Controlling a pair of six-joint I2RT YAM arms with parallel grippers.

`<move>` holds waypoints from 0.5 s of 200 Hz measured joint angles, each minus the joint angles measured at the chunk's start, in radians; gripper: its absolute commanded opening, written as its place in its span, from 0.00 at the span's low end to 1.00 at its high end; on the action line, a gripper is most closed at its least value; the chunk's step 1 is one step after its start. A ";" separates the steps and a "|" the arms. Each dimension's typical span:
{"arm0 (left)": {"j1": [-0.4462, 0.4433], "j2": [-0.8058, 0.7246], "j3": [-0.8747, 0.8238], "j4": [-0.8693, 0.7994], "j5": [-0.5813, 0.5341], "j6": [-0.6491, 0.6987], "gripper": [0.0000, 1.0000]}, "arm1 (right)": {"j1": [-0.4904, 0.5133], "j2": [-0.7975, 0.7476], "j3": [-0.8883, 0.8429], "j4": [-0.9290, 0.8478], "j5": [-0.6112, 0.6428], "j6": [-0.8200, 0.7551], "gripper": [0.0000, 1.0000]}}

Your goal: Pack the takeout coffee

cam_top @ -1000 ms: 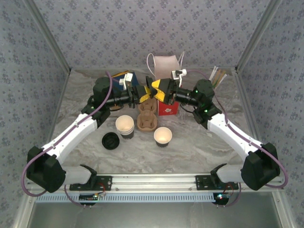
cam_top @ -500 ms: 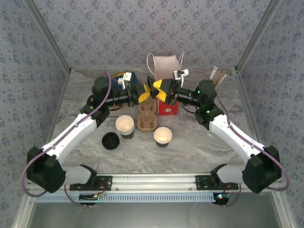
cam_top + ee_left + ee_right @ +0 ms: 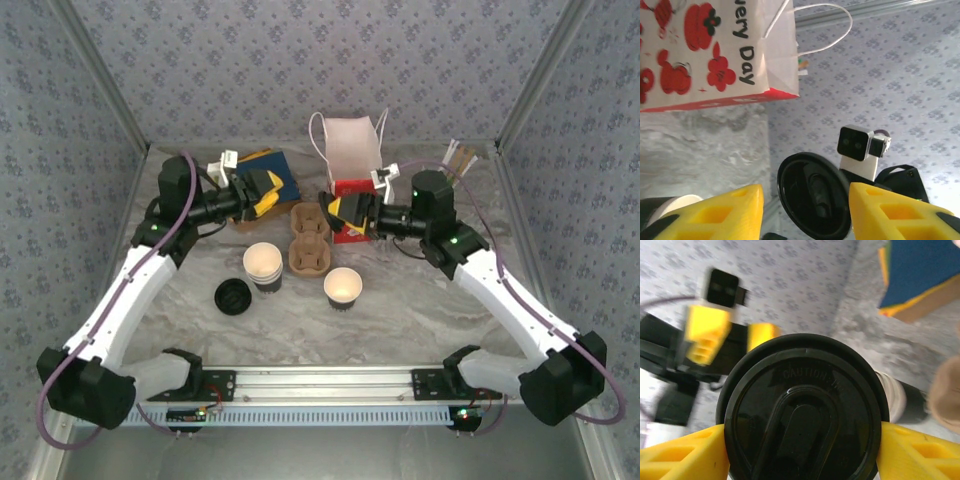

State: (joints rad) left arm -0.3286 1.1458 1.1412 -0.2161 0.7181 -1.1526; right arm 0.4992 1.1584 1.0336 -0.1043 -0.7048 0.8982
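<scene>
Right wrist: right end effector point(image 3: 800, 440) is grasping the black lid; left end effector point(image 3: 805, 200) is hovering released.

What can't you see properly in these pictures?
- Right wrist view: the black lid, gripped by the right end effector, hides whatever is behind it.
- Left wrist view: the print on the paper bag is cut off by the top and left edges; only "Day" reads whole.
- Top view: the bag's walls hide its inside; the thin sticks in the back right corner are too small to identify.
</scene>
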 measured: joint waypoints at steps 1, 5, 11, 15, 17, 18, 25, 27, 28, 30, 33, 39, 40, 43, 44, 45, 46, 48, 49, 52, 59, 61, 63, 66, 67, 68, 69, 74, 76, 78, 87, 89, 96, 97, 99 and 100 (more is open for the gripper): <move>0.000 0.000 0.003 -0.006 -0.002 0.005 0.54 | 0.001 -0.001 0.000 -0.010 0.004 -0.011 0.73; 0.000 -0.004 0.013 -0.032 -0.010 0.018 0.56 | 0.003 -0.003 0.002 -0.037 0.013 -0.032 0.73; 0.001 -0.010 0.030 -0.077 -0.028 0.047 0.57 | 0.010 -0.007 0.002 -0.084 0.030 -0.073 0.73; 0.001 -0.014 0.036 -0.098 -0.035 0.067 0.57 | 0.013 -0.009 0.002 -0.109 0.040 -0.098 0.73; 0.002 -0.016 0.040 -0.109 -0.040 0.071 0.59 | 0.016 -0.010 0.002 -0.122 0.047 -0.110 0.73; 0.002 -0.018 0.040 -0.113 -0.042 0.073 0.60 | 0.016 -0.010 0.002 -0.127 0.048 -0.113 0.73; 0.002 -0.029 0.045 -0.146 -0.060 0.097 0.64 | 0.026 -0.012 0.002 -0.170 0.072 -0.156 0.73; 0.002 -0.031 0.045 -0.152 -0.062 0.103 0.67 | 0.028 -0.013 0.002 -0.183 0.078 -0.169 0.73; 0.002 -0.033 0.045 -0.157 -0.066 0.110 0.70 | 0.031 -0.013 0.002 -0.191 0.083 -0.177 0.73; 0.002 -0.036 0.045 -0.166 -0.069 0.108 0.74 | 0.034 -0.013 0.002 -0.203 0.090 -0.188 0.73; 0.002 -0.040 0.045 -0.178 -0.076 0.119 0.79 | 0.039 -0.013 0.002 -0.218 0.099 -0.203 0.73; 0.002 -0.046 0.045 -0.203 -0.089 0.129 0.85 | 0.051 -0.014 0.002 -0.251 0.122 -0.238 0.73; 0.002 -0.047 0.045 -0.204 -0.090 0.135 0.85 | 0.053 -0.014 0.002 -0.256 0.125 -0.243 0.73; 0.002 -0.051 0.045 -0.215 -0.100 0.137 0.89 | 0.060 -0.014 0.002 -0.270 0.139 -0.257 0.73; 0.002 -0.051 0.045 -0.218 -0.102 0.137 0.92 | 0.063 -0.014 0.002 -0.277 0.145 -0.264 0.73; 0.002 -0.051 0.045 -0.222 -0.103 0.138 0.95 | 0.065 -0.014 0.002 -0.279 0.147 -0.267 0.73; 0.002 -0.052 0.045 -0.227 -0.106 0.142 0.97 | 0.067 -0.014 0.002 -0.282 0.150 -0.271 0.73; 0.002 -0.053 0.045 -0.232 -0.109 0.151 0.99 | 0.072 -0.014 0.002 -0.295 0.159 -0.284 0.73; 0.002 -0.054 0.045 -0.234 -0.111 0.150 0.99 | 0.074 -0.014 0.002 -0.298 0.164 -0.288 0.73; 0.002 -0.056 0.045 -0.243 -0.117 0.148 1.00 | 0.082 -0.014 0.002 -0.312 0.178 -0.301 0.73; 0.001 -0.059 0.045 -0.264 -0.134 0.160 1.00 | 0.103 -0.015 0.002 -0.344 0.213 -0.338 0.73; 0.001 -0.060 0.045 -0.270 -0.138 0.169 1.00 | 0.107 -0.015 0.002 -0.351 0.220 -0.345 0.73; 0.001 -0.061 0.045 -0.277 -0.144 0.173 1.00 | 0.113 -0.015 0.002 -0.359 0.230 -0.354 0.73; 0.000 -0.062 0.045 -0.285 -0.153 0.175 1.00 | 0.121 -0.015 0.002 -0.369 0.245 -0.367 0.73; -0.001 -0.062 0.045 -0.288 -0.155 0.177 1.00 | 0.126 -0.015 0.002 -0.375 0.252 -0.374 0.73; -0.001 -0.062 0.045 -0.290 -0.156 0.179 1.00 | 0.128 -0.015 0.002 -0.378 0.256 -0.378 0.73; -0.002 -0.063 0.045 -0.293 -0.161 0.182 1.00 | 0.133 -0.015 0.002 -0.382 0.264 -0.383 0.73; -0.003 -0.064 0.045 -0.309 -0.175 0.189 1.00 | 0.146 -0.015 0.002 -0.398 0.290 -0.403 0.73; -0.005 -0.065 0.046 -0.315 -0.182 0.194 1.00 | 0.153 -0.015 0.002 -0.404 0.300 -0.411 0.73; -0.006 -0.065 0.046 -0.322 -0.189 0.197 1.00 | 0.159 -0.015 0.002 -0.411 0.311 -0.418 0.73; -0.017 -0.066 0.050 -0.353 -0.220 0.215 1.00 | 0.185 -0.015 0.002 -0.438 0.356 -0.449 0.72; -0.019 -0.066 0.051 -0.357 -0.225 0.219 1.00 | 0.192 -0.015 0.002 -0.444 0.366 -0.455 0.72; -0.032 -0.066 0.057 -0.378 -0.250 0.231 1.00 | 0.212 -0.015 0.002 -0.462 0.400 -0.476 0.72; -0.035 -0.066 0.058 -0.383 -0.256 0.234 1.00 | 0.216 -0.015 0.002 -0.465 0.408 -0.480 0.72; -0.039 -0.066 0.060 -0.388 -0.262 0.238 1.00 | 0.220 -0.015 0.002 -0.468 0.414 -0.483 0.72; -0.041 -0.066 0.061 -0.391 -0.265 0.239 1.00 | 0.224 -0.015 0.002 -0.470 0.420 -0.488 0.72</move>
State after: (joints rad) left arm -0.3695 1.0794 1.2018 -0.6067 0.4530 -0.9134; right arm 0.7227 1.1431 1.0351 -0.5747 -0.2844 0.4103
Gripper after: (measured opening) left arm 0.997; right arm 0.724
